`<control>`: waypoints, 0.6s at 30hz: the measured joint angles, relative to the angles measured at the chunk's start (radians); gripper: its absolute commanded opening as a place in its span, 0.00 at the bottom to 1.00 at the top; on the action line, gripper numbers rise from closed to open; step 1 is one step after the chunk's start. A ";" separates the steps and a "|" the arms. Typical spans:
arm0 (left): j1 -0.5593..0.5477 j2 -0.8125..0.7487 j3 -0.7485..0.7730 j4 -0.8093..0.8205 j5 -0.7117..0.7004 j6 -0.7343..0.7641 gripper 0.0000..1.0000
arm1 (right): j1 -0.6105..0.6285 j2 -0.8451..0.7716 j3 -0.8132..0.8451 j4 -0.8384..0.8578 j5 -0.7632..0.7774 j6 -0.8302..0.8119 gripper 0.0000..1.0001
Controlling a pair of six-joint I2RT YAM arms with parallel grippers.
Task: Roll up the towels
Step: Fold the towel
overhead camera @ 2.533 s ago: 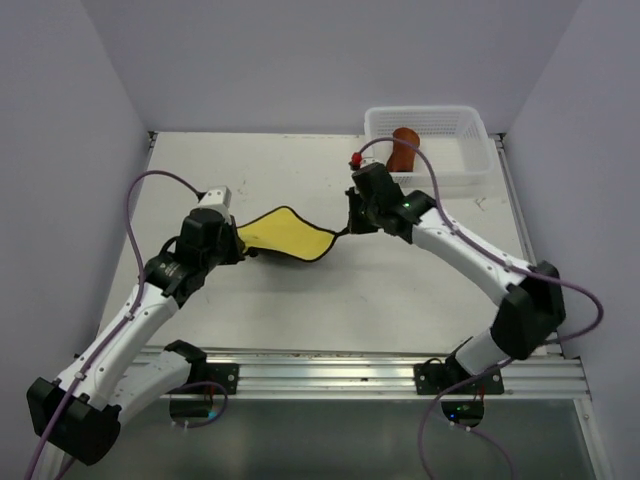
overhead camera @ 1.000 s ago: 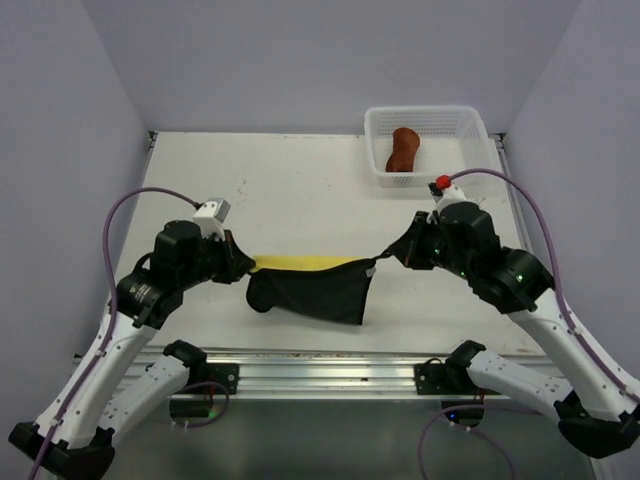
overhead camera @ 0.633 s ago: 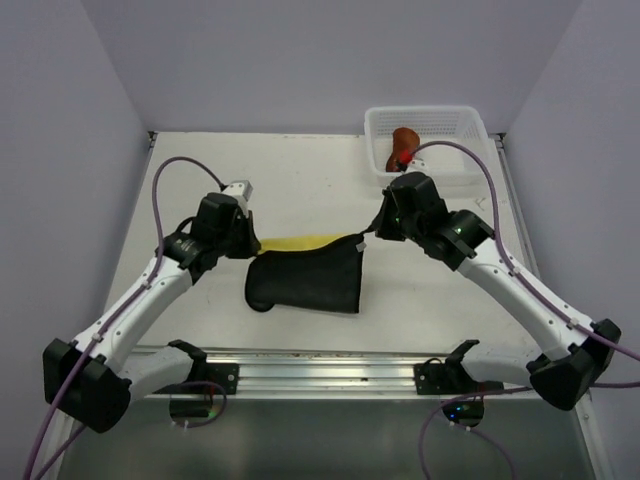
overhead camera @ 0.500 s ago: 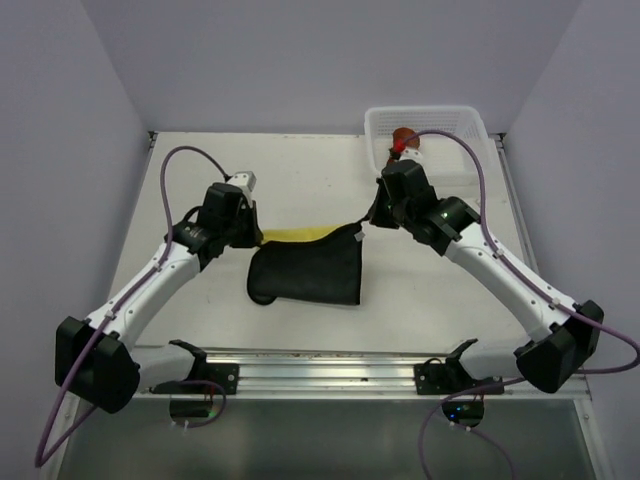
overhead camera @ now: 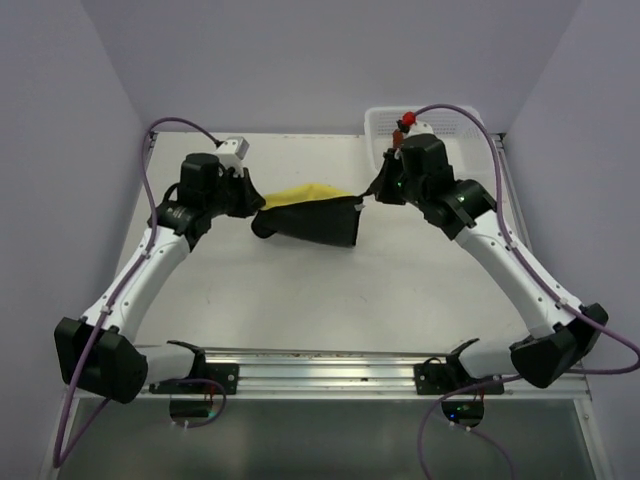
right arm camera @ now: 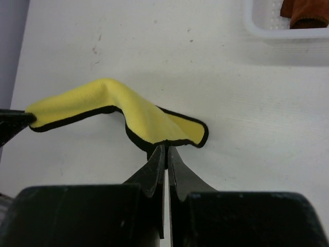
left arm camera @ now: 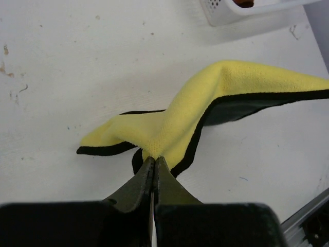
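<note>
Yellow towel [overhead camera: 300, 191] sags around 12 o'clock in the air above the table [overhead camera: 300, 300]. The left gripper [overhead camera: 253, 203] is clamped on one corner and the right gripper [overhead camera: 374, 194] pinches the opposite one. It's light, floppy stuff, so I'd say corners are the spot to grab. The brown towel [right arm camera: 302, 13] sits in the basket [right arm camera: 270, 32] at 1 o'clock.

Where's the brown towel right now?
In the right wrist view, the brown towel lies in the white basket at top right, beyond the yellow towel.

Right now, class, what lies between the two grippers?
The yellow towel, hanging between the left gripper and right gripper, each shut on an end of it; the top view shows this.
</note>
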 measured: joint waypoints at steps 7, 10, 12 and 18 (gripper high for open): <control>0.000 -0.255 -0.090 0.018 0.128 0.044 0.00 | 0.003 -0.227 -0.002 -0.084 -0.154 -0.052 0.00; 0.000 -0.384 -0.156 0.036 0.201 0.044 0.00 | 0.006 -0.319 0.000 -0.140 -0.193 -0.053 0.00; 0.000 -0.450 -0.196 0.043 0.247 0.043 0.00 | 0.006 -0.366 0.011 -0.182 -0.207 -0.048 0.00; 0.000 -0.553 -0.285 0.097 0.381 0.007 0.00 | 0.006 -0.406 0.083 -0.270 -0.228 -0.021 0.00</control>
